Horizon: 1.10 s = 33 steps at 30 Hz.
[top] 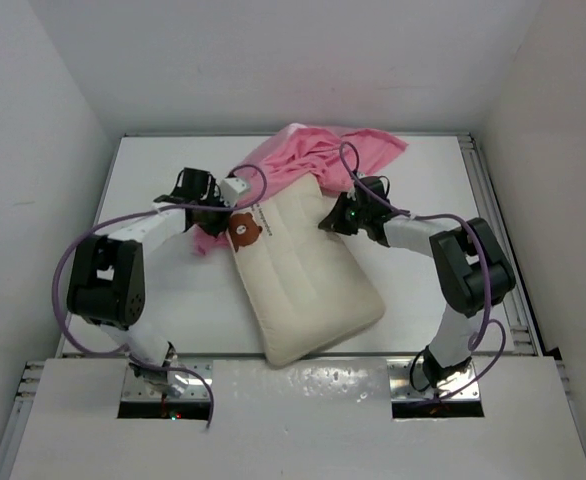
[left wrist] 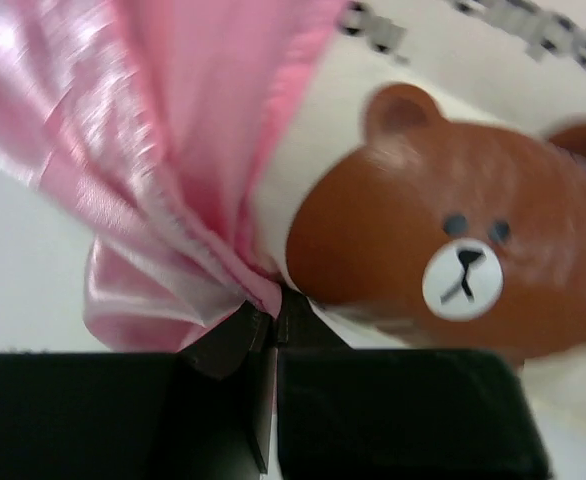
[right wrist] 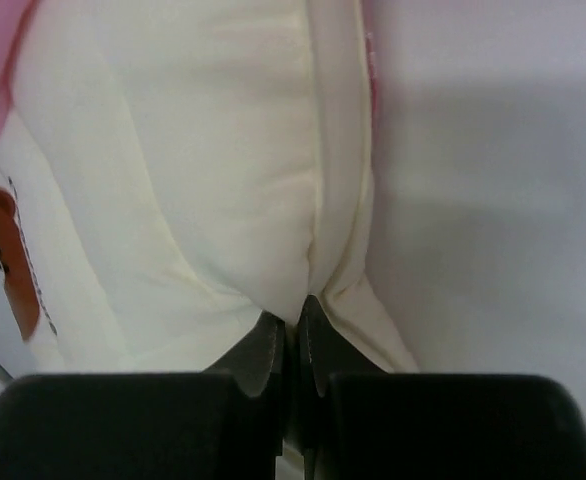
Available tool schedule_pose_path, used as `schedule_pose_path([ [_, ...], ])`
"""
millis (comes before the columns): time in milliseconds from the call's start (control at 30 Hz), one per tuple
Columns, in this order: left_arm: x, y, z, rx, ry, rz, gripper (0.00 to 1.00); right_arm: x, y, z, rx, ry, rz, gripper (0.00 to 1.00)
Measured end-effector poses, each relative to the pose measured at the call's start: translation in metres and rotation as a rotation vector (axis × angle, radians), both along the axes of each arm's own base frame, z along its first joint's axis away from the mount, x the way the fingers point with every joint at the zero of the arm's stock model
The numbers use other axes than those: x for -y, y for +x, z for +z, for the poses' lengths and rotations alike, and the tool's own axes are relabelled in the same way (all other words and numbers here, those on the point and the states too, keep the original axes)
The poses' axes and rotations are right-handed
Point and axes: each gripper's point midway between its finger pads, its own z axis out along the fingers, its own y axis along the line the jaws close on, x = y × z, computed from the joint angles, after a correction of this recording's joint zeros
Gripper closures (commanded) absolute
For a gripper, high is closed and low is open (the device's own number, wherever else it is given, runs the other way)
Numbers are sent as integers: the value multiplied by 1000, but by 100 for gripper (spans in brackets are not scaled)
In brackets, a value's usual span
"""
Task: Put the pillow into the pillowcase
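Left gripper (left wrist: pixel 263 312): closed, pinching the shiny pink satin pillowcase (top: pixel 318 150), just left of centre.
Right gripper (right wrist: pixel 295 325): clamped on the plump cream rectangular pillow (top: pixel 308 290), mid-table.
Advice: I'd draw the satin nearward evenly.

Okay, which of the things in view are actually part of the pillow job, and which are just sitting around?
Part of the job:
- pillow
- pillowcase
- left gripper, shut on the pillowcase
- right gripper, shut on the pillow's edge

Just there:
- only the white table underneath; I see no other loose items
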Motion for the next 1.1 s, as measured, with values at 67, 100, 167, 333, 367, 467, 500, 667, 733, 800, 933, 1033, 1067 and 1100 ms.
schedule_pose_path([
  [67,-3,-26,3,-46,23,-56,100,-3,7,4,12,9,17,100],
  [100,-4,-38,4,-72,33,-86,92,-5,9,5,16,8,34,100],
  [167,-7,-58,3,-127,57,-142,58,-12,9,7,26,7,79,100],
  [333,-17,-82,19,-235,109,-158,29,-29,-3,6,51,-20,184,98],
  [367,-17,-74,30,-214,112,-149,28,-34,-8,4,50,-21,202,98],
  [467,-9,-34,88,-70,105,-103,24,-40,-16,3,43,-15,234,96],
  [500,-4,-19,113,4,105,-88,22,-41,-18,2,43,-15,239,95],
  [667,53,17,172,261,106,-136,19,-43,-21,6,53,-16,252,89],
  [733,72,23,158,263,138,-160,19,-43,-21,7,56,-18,255,84],
  [800,86,33,127,224,178,-177,19,-42,-21,7,58,-21,257,76],
  [933,84,53,58,115,269,-138,34,-41,-22,9,61,-22,253,54],
  [1033,80,62,35,87,300,-99,77,-40,-21,9,66,-26,252,34],
  [1067,80,65,37,95,304,-81,82,-40,-21,10,63,-22,248,32],
  [1100,81,69,42,109,303,-69,91,-40,-20,10,65,-20,247,31],
])
